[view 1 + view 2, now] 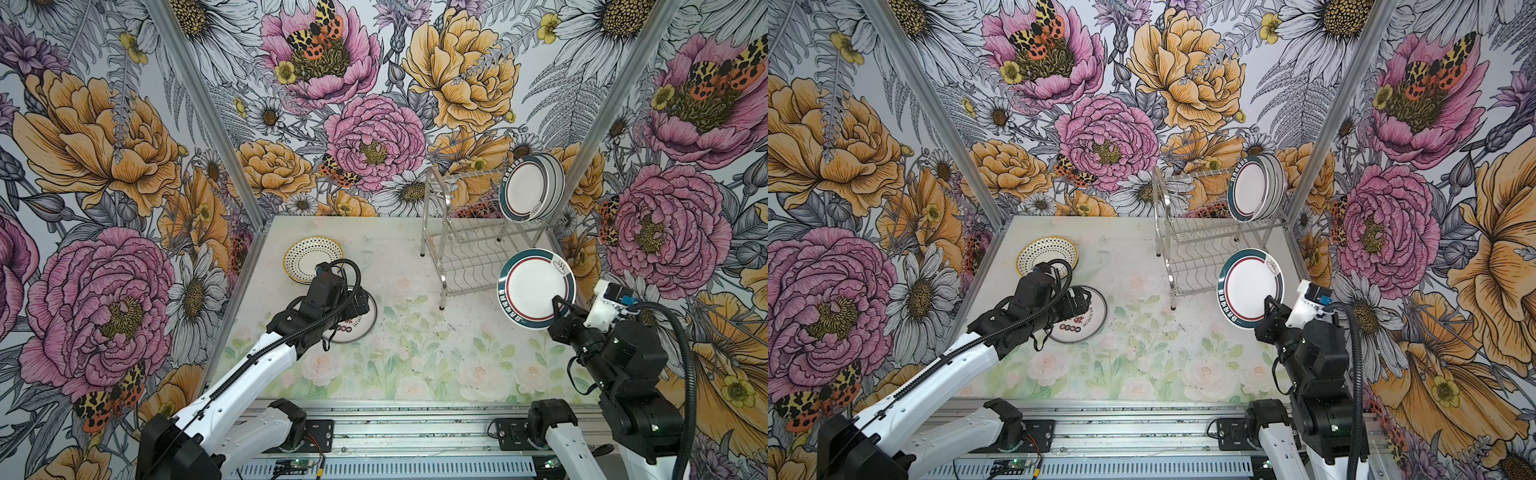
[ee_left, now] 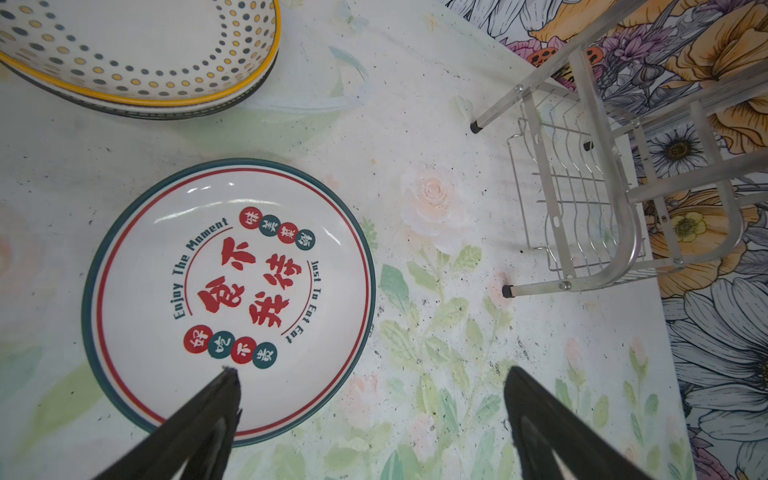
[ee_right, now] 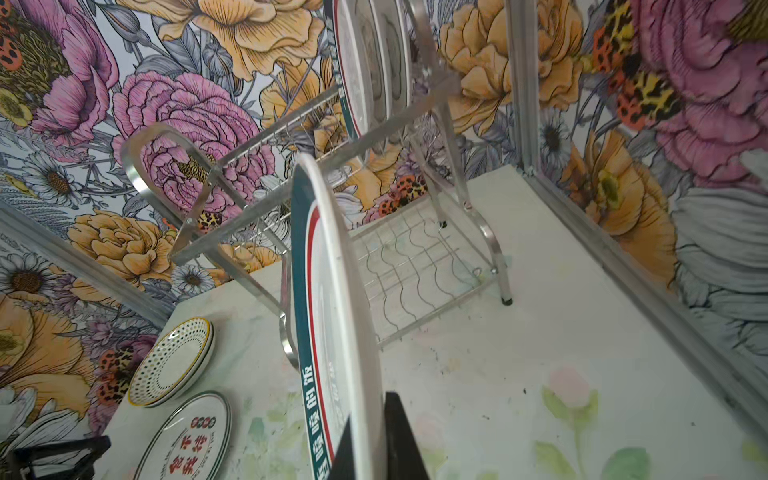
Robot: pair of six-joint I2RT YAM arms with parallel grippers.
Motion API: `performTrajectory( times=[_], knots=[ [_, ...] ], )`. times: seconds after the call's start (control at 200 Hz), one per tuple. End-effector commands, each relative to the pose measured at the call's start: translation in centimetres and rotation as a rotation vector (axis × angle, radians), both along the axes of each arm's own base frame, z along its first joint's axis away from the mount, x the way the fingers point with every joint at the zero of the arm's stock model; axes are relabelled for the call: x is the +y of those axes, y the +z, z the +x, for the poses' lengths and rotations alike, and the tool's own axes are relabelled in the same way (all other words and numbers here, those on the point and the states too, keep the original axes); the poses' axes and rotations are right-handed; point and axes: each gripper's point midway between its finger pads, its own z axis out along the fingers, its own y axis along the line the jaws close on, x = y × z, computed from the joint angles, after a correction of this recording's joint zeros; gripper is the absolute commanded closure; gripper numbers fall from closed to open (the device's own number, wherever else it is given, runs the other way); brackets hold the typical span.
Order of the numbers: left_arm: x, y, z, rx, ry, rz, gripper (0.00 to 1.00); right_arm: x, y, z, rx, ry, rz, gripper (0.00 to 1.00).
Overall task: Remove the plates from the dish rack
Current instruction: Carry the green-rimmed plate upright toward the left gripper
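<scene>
The steel dish rack [image 1: 469,245] [image 3: 419,266] stands at the back right, with a few teal-ringed plates [image 1: 530,187] [image 3: 374,70] upright in its upper tier. My right gripper [image 1: 559,307] [image 3: 370,436] is shut on the lower rim of another teal-ringed plate [image 1: 536,289] [image 3: 328,316], held upright in the air in front of the rack. My left gripper [image 2: 372,372] [image 1: 359,301] hangs open well above a flat plate with red characters [image 2: 232,291] [image 1: 357,328]; one finger is over the plate, the other over the table. Dotted yellow-rimmed plates [image 1: 311,257] [image 2: 137,50] lie stacked behind it.
The table [image 1: 415,365] has a pale floral cover. Flowered walls with metal corner posts [image 1: 582,158] close in on the left, back and right, and the rack stands close to the right wall. A metal rail [image 1: 395,419] runs along the front edge.
</scene>
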Motion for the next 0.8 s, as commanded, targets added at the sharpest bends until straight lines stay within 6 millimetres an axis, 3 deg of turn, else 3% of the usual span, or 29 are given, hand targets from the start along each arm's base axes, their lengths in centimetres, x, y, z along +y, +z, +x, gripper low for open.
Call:
performTrajectory(
  times=[0.0, 0.19, 0.41, 0.64, 0.796],
  knots=[
    [-2.2, 1.3, -0.1, -0.059, -0.082, -0.067, 0.03, 3.6, -3.4, 0.0, 0.165, 0.133, 0.225, 1.0],
    [-4.7, 1.4, -0.7, -0.071, -0.163, -0.105, 0.02, 6.7, -6.0, 1.2, 0.307, 0.256, 0.358, 1.0],
    [-6.9, 0.8, -0.6, -0.057, -0.23, -0.194, 0.06, 10.0, -8.2, 4.2, 0.37, 0.346, 0.415, 1.0],
    [-8.4, 1.2, -0.6, -0.056, -0.283, -0.254, 0.06, 15.6, -9.3, 7.2, 0.399, 0.439, 0.397, 1.0],
    [-8.7, 0.1, -0.3, -0.033, -0.314, -0.326, 0.08, 18.4, -9.6, 8.5, 0.412, 0.481, 0.42, 1.0]
  ],
)
